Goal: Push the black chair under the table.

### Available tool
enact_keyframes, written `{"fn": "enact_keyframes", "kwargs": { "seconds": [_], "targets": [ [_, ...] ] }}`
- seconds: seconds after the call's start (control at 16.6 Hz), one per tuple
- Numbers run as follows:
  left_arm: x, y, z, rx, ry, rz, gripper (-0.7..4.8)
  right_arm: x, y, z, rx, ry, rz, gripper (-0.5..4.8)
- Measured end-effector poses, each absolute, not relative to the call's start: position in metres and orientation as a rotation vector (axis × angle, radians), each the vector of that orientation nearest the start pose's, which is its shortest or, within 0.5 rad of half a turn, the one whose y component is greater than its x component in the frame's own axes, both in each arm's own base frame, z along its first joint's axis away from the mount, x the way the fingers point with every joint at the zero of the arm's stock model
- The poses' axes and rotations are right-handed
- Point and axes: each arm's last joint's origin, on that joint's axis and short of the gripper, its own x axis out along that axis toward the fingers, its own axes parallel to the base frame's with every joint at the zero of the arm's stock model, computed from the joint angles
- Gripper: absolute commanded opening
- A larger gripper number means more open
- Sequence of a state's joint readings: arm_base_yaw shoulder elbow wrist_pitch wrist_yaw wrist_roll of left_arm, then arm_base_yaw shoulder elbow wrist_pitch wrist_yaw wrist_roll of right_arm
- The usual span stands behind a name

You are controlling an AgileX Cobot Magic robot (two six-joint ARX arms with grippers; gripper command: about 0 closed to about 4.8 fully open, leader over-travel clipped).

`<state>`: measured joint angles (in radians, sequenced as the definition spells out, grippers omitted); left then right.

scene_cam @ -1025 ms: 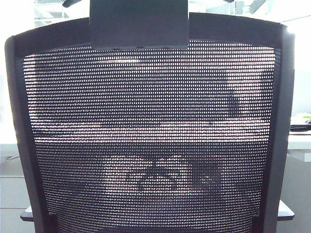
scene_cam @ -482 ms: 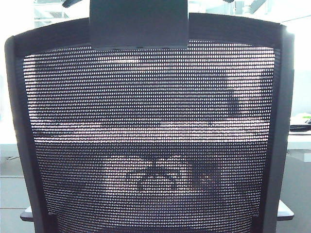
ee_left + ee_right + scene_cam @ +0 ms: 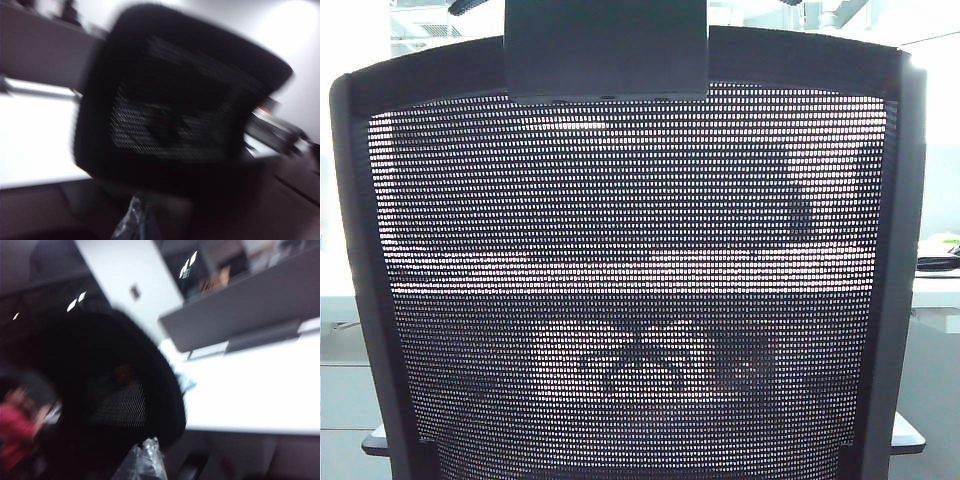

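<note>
The black chair (image 3: 630,260) fills the exterior view, its mesh back square to the camera with the solid neck bracket (image 3: 606,50) at the top. The white table (image 3: 936,290) shows past both sides of the chair and faintly through the mesh. Neither gripper appears in the exterior view. In the blurred left wrist view, my left gripper (image 3: 136,220) is shut and points at the chair's mesh headrest (image 3: 175,100), short of it. In the right wrist view, my right gripper (image 3: 150,456) is also shut, just below the headrest's rim (image 3: 110,390), with the white table top (image 3: 260,390) beyond.
Grey partition screens (image 3: 240,310) stand along the far side of the table. A person in red (image 3: 15,425) is at the edge of the right wrist view. Dark and green items (image 3: 940,258) lie on the table at the right. White drawer fronts (image 3: 340,400) sit under the table at the left.
</note>
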<state>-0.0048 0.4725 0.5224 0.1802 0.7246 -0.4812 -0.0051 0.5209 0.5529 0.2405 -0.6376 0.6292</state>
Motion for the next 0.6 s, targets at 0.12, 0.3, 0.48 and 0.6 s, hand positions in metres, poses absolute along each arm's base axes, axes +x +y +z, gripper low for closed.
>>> {"fn": "enact_keyframes", "kwargs": {
  "seconds": [0.12,0.3,0.48,0.6],
  "targets": [
    [0.115,-0.024,0.309,-0.378,0.089,-0.966,-0.06,0.126,0.020,0.318,0.529,0.079,0.797,-0.06],
    [0.127,-0.028,0.298,-0.410,0.259,-1.184,-0.06,0.138,0.027,0.307,0.556,0.220,0.908,-0.06],
    [0.150,-0.029,0.275,-0.544,0.475,-1.236,-0.06,0.153,0.053,0.294,0.577,0.384,1.076,-0.05],
    [0.166,-0.029,0.258,-0.627,0.597,-1.257,-0.06,0.157,0.080,0.282,0.578,0.515,1.199,-0.05]
  ]
}}
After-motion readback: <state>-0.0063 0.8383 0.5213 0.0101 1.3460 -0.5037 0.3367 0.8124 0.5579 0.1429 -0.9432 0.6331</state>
